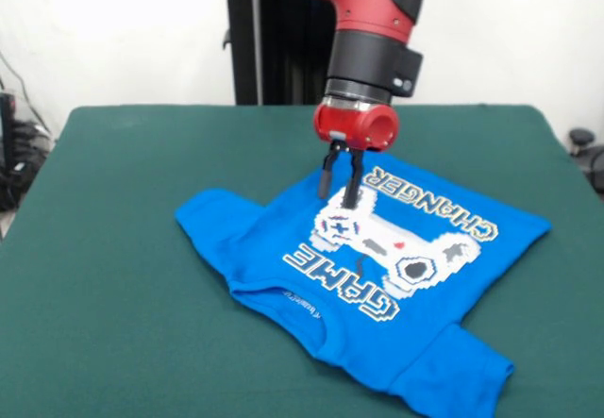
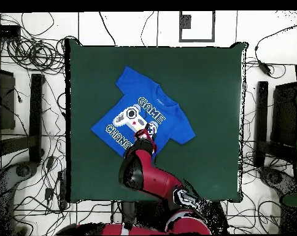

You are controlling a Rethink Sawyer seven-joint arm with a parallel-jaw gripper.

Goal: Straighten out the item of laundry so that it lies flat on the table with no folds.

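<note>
I have the red and black arm's jaws (image 1: 340, 180) down over the bright blue short-sleeved T-shirt (image 1: 377, 276), which lies print-side up on the dark green felt tabletop (image 1: 113, 248), towards the middle and well clear of every edge. In the front view the two dark fingers (image 1: 355, 179) hang fully open, and I see no cloth pinched between them. Their tips come down at the upper edge of the white pixel controller print (image 1: 392, 243); whether they touch the fabric or hover just above it I cannot tell.

The shirt is mostly spread, the "GAME CHANGER" lettering readable, but it sits askew to the tabletop's sides. One sleeve (image 1: 209, 218) lies spread outward from the body, and the collar area near the front edge carries a ridge. The other sleeve (image 1: 453, 376) lies out too.

To do this step well, I judge I should not drag from the middle of the print, since that would likely ruck the cloth under the fingers. Better to take a shallow pinch of one layer only at the collar's outer edge, lift just enough to free the ridge, and draw it outward, away from the body, keeping the rest anchored by its own weight.

There are no containers on the tabletop; nothing else rests on the felt.
</note>
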